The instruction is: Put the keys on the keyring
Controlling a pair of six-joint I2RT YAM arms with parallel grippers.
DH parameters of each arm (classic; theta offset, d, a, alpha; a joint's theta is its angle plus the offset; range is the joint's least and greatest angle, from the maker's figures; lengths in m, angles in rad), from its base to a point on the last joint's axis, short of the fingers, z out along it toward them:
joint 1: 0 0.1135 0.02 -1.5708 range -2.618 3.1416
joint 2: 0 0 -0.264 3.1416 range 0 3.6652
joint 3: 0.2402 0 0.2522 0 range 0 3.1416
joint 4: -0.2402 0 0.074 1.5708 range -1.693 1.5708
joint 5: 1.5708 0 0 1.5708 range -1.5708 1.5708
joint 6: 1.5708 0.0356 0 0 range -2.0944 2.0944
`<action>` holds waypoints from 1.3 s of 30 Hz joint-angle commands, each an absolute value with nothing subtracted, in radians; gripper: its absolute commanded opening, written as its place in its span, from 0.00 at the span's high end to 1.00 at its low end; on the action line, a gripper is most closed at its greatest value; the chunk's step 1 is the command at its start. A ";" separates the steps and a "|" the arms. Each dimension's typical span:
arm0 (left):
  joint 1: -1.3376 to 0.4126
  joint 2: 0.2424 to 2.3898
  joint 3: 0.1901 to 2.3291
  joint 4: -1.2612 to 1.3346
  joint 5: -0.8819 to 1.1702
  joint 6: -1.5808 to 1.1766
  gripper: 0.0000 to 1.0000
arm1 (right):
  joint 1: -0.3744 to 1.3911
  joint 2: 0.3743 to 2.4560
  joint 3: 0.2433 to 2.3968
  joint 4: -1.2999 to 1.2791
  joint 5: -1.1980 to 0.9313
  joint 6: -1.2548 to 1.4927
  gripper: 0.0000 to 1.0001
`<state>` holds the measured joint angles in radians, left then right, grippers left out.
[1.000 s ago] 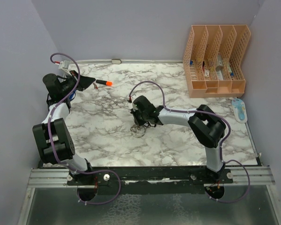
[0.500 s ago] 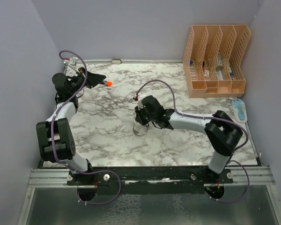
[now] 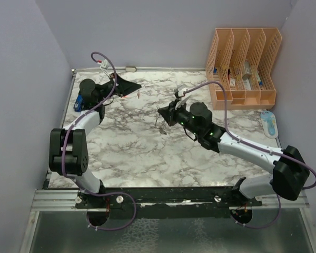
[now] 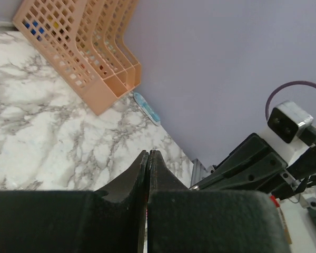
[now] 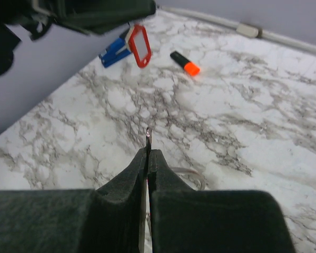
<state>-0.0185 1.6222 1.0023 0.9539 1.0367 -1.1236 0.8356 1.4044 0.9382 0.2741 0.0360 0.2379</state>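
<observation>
My left gripper (image 3: 135,85) is shut and held above the far left of the table. A key with a red rectangular tag (image 5: 139,45) hangs from it in the right wrist view. In the left wrist view the fingers (image 4: 139,174) are pressed together with only a thin red glint between them. My right gripper (image 3: 161,113) is shut on the keyring (image 5: 192,175), raised above the table's middle. A silver edge (image 5: 148,135) sticks out past its tips (image 5: 148,151), and a small key (image 3: 160,127) dangles below. The two grippers are apart, facing each other.
An orange-capped black marker (image 5: 184,62) lies on the marble beyond the tag. A blue object (image 5: 115,51) sits at the far left edge. A peach file organizer (image 3: 243,68) stands at the back right, with a blue-and-white item (image 3: 269,123) beside it.
The right gripper has lifted the keyring off the table and moved it back. The left gripper has swung right toward it with the tagged key.
</observation>
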 commanded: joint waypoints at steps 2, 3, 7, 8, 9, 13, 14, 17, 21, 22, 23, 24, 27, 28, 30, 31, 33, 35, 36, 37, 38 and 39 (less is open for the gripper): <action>-0.103 1.644 1.011 0.950 0.941 -1.217 1.00 | 0.838 1.316 0.886 0.503 0.129 0.229 0.99; -0.115 1.646 1.009 0.934 0.920 -1.219 1.00 | 0.837 1.317 0.878 0.532 0.125 0.231 0.99; -0.151 1.676 1.002 0.885 0.842 -1.265 1.00 | 0.838 1.361 0.880 0.587 0.062 0.247 0.99; -0.154 1.685 0.998 0.874 0.824 -1.280 1.00 | 0.838 1.373 0.885 0.593 0.044 0.254 0.99; -0.157 1.690 0.996 0.864 0.813 -1.293 1.00 | 0.838 1.384 0.889 0.604 0.031 0.259 0.99; -0.163 1.739 0.973 0.836 0.763 -1.381 1.00 | 0.837 1.392 0.871 0.673 0.047 0.272 0.99; -0.168 1.743 0.966 0.833 0.749 -1.397 1.00 | 0.837 1.395 0.869 0.686 0.051 0.268 0.99; -0.185 1.756 0.948 0.833 0.710 -1.480 1.00 | 0.838 1.427 0.881 0.709 0.047 0.256 0.99; -0.214 1.770 0.945 0.835 0.672 -1.554 1.00 | 0.837 1.480 0.886 0.756 0.027 0.258 0.99; -0.222 1.771 0.944 0.831 0.663 -1.566 1.00 | 0.838 1.492 0.885 0.764 0.024 0.258 0.99; -0.228 1.770 0.941 0.826 0.652 -1.577 1.00 | 0.838 1.503 0.887 0.771 0.024 0.259 0.99; -0.234 1.770 0.940 0.820 0.645 -1.587 1.00 | 0.837 1.512 0.886 0.776 0.027 0.259 0.99; -0.250 1.765 0.938 0.813 0.630 -1.609 1.00 | 0.838 1.539 0.884 0.793 0.039 0.257 0.99; -0.256 1.763 0.936 0.808 0.629 -1.614 1.00 | 0.839 1.545 0.885 0.797 0.044 0.254 0.99; -0.265 1.760 0.934 0.798 0.629 -1.624 1.00 | 0.839 1.556 0.883 0.812 0.057 0.248 0.99; -0.267 1.758 0.931 0.797 0.628 -1.628 1.00 | 0.839 1.557 0.879 0.820 0.064 0.243 0.99; -0.269 1.758 0.926 0.791 0.627 -1.631 1.00 | 0.839 1.561 0.876 0.824 0.087 0.230 0.99; -0.268 1.755 0.923 0.788 0.633 -1.636 1.00 | 0.838 1.565 0.875 0.822 0.120 0.216 0.99; -0.270 1.754 0.922 0.785 0.637 -1.639 1.00 | 0.839 1.569 0.872 0.825 0.130 0.209 0.99; -0.269 1.753 0.922 0.783 0.641 -1.644 1.00 | 0.839 1.574 0.870 0.830 0.141 0.205 0.99; -0.270 1.751 0.922 0.785 0.643 -1.652 1.00 | 0.838 1.578 0.871 0.831 0.145 0.199 0.99; -0.270 1.749 0.922 0.789 0.645 -1.659 1.00 | 0.839 1.583 0.872 0.832 0.152 0.193 0.99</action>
<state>-0.2642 1.7714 0.9295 0.7811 0.6567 -1.6230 0.8364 1.5597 0.8696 0.7612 0.0837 0.2329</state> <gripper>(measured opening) 0.010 0.019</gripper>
